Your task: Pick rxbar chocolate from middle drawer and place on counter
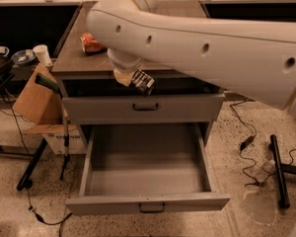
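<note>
arm [212, 48] stretched across from right, gripper [136, 81] at front edge of counter [74, 58], clamped on rxbar chocolate [144, 83]

The long white plastic arm [212, 38] looks smooth. Its gripper [136, 80], just above the closed drawer front, clasps the glossy black-wrapped rxbar chocolate [144, 83]. The wide grey metal middle drawer [145, 201] is matt, and the grey-brown counter [76, 58] is slightly glossy.

On the counter [78, 59] we see a crushed orange can [92, 43], left side; the gripper [142, 83] hangs just above its near edge.
</note>
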Controlling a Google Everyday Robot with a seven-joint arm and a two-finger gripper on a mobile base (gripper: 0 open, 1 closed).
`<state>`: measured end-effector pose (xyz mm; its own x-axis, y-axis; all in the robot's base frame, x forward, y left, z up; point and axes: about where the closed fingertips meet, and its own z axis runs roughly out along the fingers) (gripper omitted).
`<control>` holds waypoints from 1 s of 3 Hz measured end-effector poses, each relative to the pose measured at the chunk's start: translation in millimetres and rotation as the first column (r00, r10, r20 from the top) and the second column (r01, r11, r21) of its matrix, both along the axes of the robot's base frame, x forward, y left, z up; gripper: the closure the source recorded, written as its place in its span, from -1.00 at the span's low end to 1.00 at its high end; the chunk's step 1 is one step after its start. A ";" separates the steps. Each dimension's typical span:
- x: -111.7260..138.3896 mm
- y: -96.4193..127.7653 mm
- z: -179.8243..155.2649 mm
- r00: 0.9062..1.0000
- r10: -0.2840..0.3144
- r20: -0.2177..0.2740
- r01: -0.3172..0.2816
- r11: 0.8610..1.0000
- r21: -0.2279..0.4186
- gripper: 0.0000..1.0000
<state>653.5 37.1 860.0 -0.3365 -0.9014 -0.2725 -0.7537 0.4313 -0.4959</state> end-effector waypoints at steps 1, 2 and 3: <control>15.0 30.9 13.8 0.999 0.017 0.034 -0.017 1.000 -0.012 1.00; 40.1 44.1 26.2 0.997 -0.012 0.081 0.011 1.000 0.015 1.00; 65.0 45.5 29.7 0.990 -0.060 0.126 0.053 0.997 0.051 1.00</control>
<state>718.5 82.6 889.7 -0.3463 -0.8670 -0.3583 -0.6593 0.4966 -0.5645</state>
